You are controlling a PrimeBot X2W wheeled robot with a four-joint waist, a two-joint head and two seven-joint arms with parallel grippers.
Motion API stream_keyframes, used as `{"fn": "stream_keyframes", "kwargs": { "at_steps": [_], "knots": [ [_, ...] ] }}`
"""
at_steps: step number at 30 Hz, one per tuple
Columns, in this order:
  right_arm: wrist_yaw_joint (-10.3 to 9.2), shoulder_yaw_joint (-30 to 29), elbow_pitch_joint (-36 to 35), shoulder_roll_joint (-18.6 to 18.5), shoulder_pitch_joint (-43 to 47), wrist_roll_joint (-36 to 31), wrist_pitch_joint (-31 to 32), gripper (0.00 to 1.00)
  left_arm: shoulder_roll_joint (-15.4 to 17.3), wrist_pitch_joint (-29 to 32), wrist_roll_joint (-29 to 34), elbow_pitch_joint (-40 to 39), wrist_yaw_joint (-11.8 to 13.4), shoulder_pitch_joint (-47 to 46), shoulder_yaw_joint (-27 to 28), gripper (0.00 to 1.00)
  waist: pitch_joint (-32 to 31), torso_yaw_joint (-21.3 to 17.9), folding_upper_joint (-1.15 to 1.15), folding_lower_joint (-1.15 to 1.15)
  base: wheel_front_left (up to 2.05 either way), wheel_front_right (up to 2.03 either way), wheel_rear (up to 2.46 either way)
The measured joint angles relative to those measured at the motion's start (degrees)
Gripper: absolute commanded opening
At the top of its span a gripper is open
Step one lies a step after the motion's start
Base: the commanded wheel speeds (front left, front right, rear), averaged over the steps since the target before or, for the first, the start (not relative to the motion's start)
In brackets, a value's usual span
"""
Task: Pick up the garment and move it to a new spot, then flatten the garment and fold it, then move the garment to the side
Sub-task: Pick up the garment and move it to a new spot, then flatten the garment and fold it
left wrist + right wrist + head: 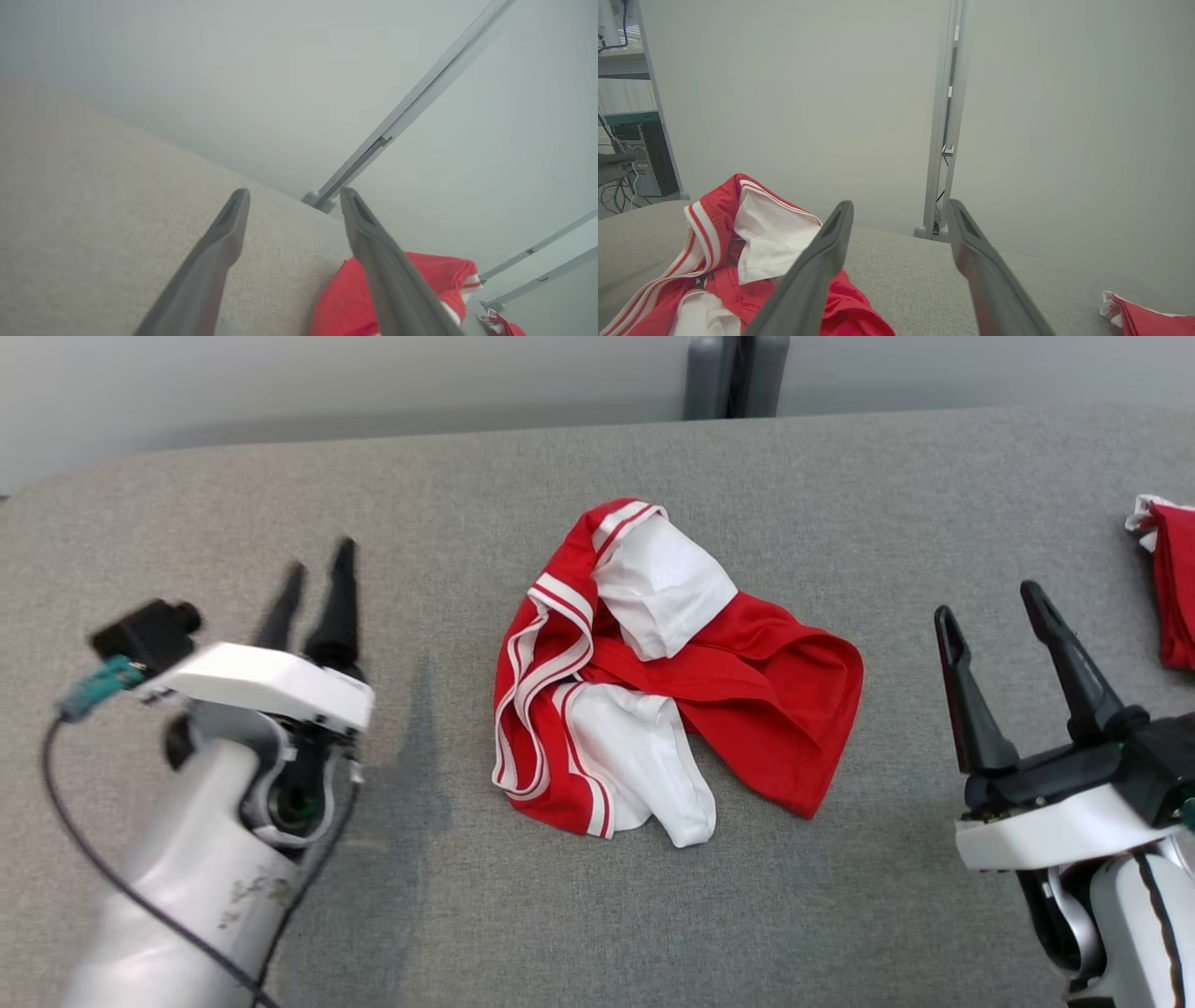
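Lying in a crumpled heap in the middle of the frame, the red and white garment [672,681] sits on the grey table [448,476]. The left claw [321,562] at the lower left looks blurry. It is spread open and holds nothing, well apart from the garment, fingers pointing up the frame. The right claw [986,600] at the lower right is wide open and empty too. Another red cloth [1174,588] lies at the right edge.

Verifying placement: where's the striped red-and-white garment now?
In the head view, the garment lies crumpled in the middle of the grey table, between the left gripper and the right gripper, touching neither.
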Motion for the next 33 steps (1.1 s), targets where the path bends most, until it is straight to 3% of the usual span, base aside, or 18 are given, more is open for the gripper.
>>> {"fn": "stream_keyframes", "kwargs": {
  "at_steps": [3, 8, 15, 23, 33],
  "knots": [
    [0.00, 0.6, 0.4, -0.2, 1.0, 0.0, 0.0, 1.00, 0.9, -0.2, 10.6, -5.4, 0.0, 2.8, 7.1, 1.00, -1.2, 0.3, 0.00, 0.00, 0.00, 0.00, 0.00],
    [0.00, 1.2, 1.0, -0.3, 3.0, 0.2, 0.0, 1.00, -0.4, -0.2, 28.9, -15.2, 0.9, 14.3, 14.5, 1.00, -3.3, 0.6, 0.00, 0.00, 0.00, 0.00, 0.00],
    [0.00, 2.1, 2.0, 0.6, 5.6, 0.5, 0.0, 1.00, -5.6, -0.2, 43.3, -24.7, 0.1, 27.1, 22.0, 1.00, -6.0, 1.1, 0.00, 0.00, 0.00, 0.00, 0.00],
    [0.00, 3.5, 3.1, 1.4, 6.4, 0.5, 0.0, 1.00, -10.0, -0.2, 51.6, -27.6, -2.4, 33.6, 26.1, 1.00, -7.3, 1.8, 0.00, 0.00, 0.00, 0.00, 0.00],
    [0.00, 3.8, 3.7, 0.8, 6.1, 0.7, 0.0, 1.00, -10.5, -0.2, 51.5, -27.6, -3.4, 33.8, 26.5, 1.00, -6.9, 3.3, 0.00, 0.00, 0.00, 0.00, 0.00]
  ]
}}
